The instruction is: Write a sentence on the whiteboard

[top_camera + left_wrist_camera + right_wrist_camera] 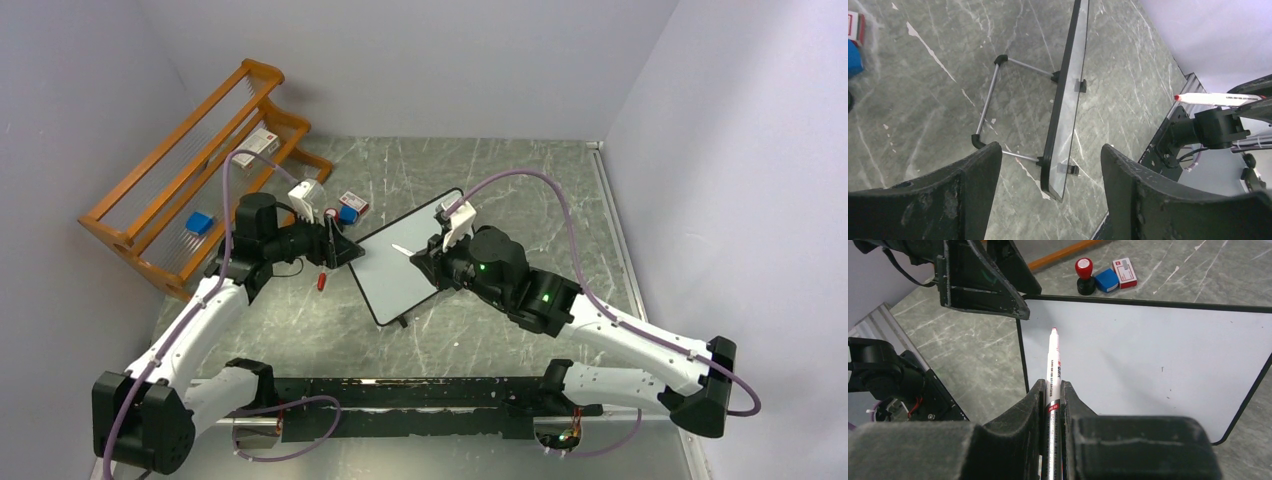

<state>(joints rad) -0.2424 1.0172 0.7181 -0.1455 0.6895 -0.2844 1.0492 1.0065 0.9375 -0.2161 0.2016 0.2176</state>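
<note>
Whiteboard (410,255) stands propped mid-bench (500,180), writing face blank. Left jaws are open, straddling its left edge. Right jaws grip a red-tipped marker (1053,355), which points at the board.

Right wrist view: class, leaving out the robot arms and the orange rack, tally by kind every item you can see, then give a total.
whiteboard: 1
marker: 1
stamp: 1
blue block: 1
red-and-white box: 1
Total: 5
</note>
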